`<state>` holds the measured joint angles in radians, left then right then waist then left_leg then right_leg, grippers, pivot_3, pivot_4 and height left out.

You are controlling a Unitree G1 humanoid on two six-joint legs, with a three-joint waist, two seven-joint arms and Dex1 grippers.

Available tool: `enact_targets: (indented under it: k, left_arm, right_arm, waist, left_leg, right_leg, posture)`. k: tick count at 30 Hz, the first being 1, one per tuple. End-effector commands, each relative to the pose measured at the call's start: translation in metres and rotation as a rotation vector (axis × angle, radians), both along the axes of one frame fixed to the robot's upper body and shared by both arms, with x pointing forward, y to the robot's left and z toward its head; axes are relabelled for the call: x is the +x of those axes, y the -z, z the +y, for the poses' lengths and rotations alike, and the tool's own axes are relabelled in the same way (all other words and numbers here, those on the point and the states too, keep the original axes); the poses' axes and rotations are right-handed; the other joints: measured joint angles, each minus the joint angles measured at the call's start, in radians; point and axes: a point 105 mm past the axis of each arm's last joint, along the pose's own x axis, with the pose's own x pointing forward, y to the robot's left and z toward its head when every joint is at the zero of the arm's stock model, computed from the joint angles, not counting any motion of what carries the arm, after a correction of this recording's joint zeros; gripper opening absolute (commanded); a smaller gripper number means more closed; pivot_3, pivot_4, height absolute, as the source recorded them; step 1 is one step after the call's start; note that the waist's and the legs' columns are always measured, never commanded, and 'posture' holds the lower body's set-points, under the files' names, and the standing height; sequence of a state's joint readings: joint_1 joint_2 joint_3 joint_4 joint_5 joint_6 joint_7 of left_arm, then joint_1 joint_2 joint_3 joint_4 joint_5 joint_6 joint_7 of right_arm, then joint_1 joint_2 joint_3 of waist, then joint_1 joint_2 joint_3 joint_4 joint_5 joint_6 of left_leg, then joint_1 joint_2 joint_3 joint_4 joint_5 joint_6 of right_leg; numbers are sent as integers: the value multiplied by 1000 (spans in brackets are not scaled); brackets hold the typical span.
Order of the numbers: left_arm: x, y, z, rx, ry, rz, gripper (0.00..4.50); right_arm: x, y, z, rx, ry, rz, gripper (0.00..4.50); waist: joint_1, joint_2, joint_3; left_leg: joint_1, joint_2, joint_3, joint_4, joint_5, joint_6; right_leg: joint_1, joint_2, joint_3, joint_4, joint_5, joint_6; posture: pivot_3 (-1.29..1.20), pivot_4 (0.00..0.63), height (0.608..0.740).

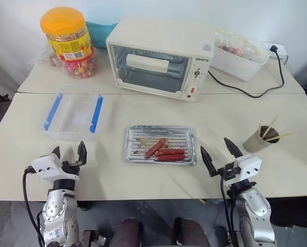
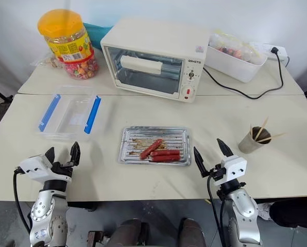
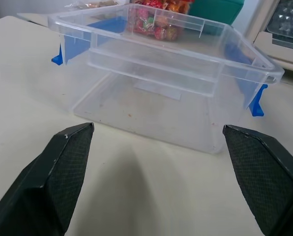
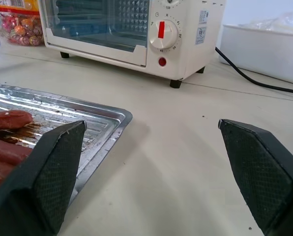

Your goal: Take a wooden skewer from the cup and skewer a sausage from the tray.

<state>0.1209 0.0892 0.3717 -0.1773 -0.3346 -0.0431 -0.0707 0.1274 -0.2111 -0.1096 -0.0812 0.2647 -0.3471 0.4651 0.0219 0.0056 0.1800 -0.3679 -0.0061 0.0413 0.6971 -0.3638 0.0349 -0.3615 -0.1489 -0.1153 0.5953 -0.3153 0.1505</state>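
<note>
Currently both grippers are hovering low at the counter's point(image 1: 215, 118) near edge, jaws spread wide and holding nothing. The right gripper point(image 1: 217, 153) is sitting between the tray point(image 1: 186, 157) of sausages point(image 1: 165, 151) and the cup point(image 1: 256, 140) of skewers point(image 1: 269, 128), likely staged to reach the cup first. The left gripper point(image 1: 69, 152) is facing the clear plastic box point(image 1: 73, 114).

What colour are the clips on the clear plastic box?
Blue. The clips on the clear plastic box show best in the left eye view.
</note>
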Motion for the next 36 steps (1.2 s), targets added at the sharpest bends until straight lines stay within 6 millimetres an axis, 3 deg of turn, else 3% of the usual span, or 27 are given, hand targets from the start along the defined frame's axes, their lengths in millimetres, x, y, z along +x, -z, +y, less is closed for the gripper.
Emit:
enact_targets:
  k: [1,36]
  left_arm:
    - [1,-5,-3,15,8,-28,4459]
    - [0,-9,4,17,2,-48,4459]
  right_arm:
    - [-2,-14,-2,-13,10,-53,4500]
    - [-1,-20,2,-4,15,-82,4500]
  waist:
    - [0,0,0]
    - [0,0,0]
  left_leg:
    - [0,0,0,0,0,0]
    - [0,0,0,0,0,0]
  right_leg:
    - [0,0,0,0,0,0]
    - [0,0,0,0,0,0]
  posture:
    - [0,150,740]
    - [0,150,740]
